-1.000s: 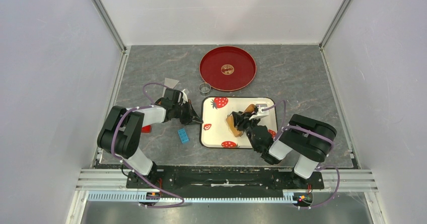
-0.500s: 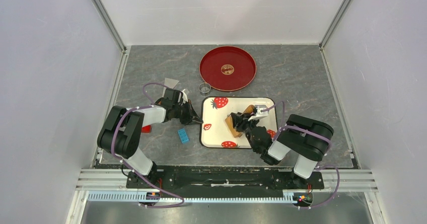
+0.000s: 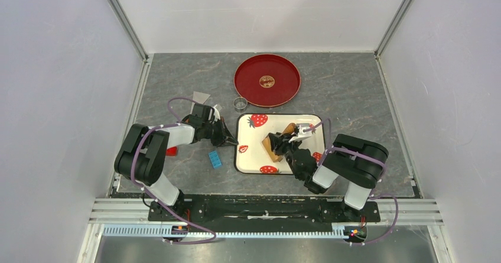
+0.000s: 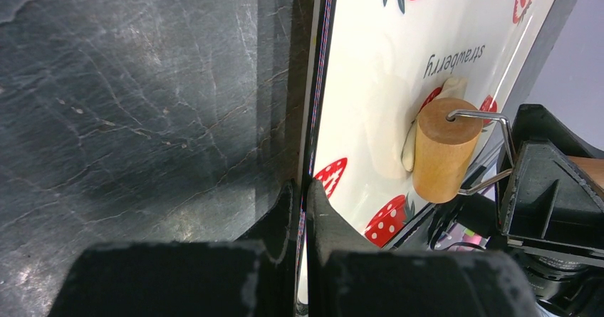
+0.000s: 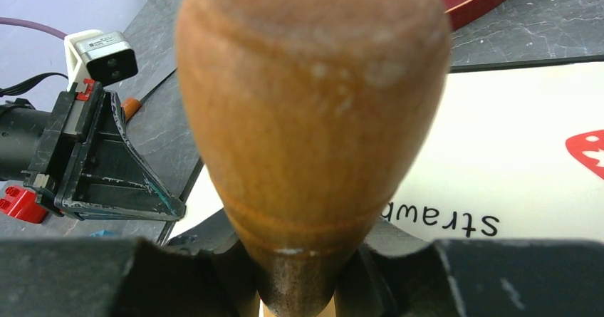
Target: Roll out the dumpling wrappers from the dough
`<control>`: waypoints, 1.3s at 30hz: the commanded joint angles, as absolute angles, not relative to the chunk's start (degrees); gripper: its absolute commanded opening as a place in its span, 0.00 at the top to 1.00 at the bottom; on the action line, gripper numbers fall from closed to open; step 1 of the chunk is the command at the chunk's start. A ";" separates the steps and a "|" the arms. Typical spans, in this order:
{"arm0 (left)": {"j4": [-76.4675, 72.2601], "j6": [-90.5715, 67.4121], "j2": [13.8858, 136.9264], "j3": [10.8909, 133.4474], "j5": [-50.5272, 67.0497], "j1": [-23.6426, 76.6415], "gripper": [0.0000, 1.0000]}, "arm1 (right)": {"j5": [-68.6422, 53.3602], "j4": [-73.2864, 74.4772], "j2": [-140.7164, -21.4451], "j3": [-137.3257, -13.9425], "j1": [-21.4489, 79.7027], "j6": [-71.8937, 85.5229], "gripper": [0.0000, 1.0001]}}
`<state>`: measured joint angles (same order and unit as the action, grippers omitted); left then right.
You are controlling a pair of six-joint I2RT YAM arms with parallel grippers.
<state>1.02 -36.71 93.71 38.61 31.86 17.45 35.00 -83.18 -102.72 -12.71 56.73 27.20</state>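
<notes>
A white strawberry-print board [image 3: 254, 134] lies mid-table. My left gripper [image 3: 232, 140] is shut on its thin left edge; in the left wrist view the jaws [image 4: 305, 189] pinch that edge. My right gripper [image 3: 285, 143] is shut on the wooden handle [image 5: 313, 117] of a small roller. The roller's barrel [image 4: 445, 149], on a wire frame, rests on the board over a pale cream piece of dough [image 4: 409, 152]. Another bit of dough [image 4: 454, 87] pokes out behind the barrel. No finished dumpling wrappers show; the dough's shape is mostly hidden by the roller.
A round red tray [image 3: 283, 91] with a small gold-brown mark at its centre sits behind the board. A metal ring [image 3: 240, 103] stands off the board's back left corner. A blue brick [image 3: 215, 159] and a red piece [image 3: 171, 151] lie near the left arm.
My right arm has eased slightly left and toward the near edge with the roller in its grip. The left gripper has stayed on the board's edge.
</notes>
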 commanded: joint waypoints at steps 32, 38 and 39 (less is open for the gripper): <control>5.26 -36.43 98.26 36.28 21.64 17.49 0.98 | 23.90 -28.74 -90.96 -30.26 60.62 9.04 1.00; 5.19 -36.36 98.50 36.27 21.71 17.46 0.98 | 25.55 -28.89 -85.22 -34.14 60.22 9.26 1.00; 5.19 -36.31 98.45 36.29 21.71 17.40 0.98 | 26.85 -28.33 -84.18 -34.44 59.76 9.98 1.00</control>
<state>0.78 -36.73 94.11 38.63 32.62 17.17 23.94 -33.65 -88.27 -31.66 60.51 10.72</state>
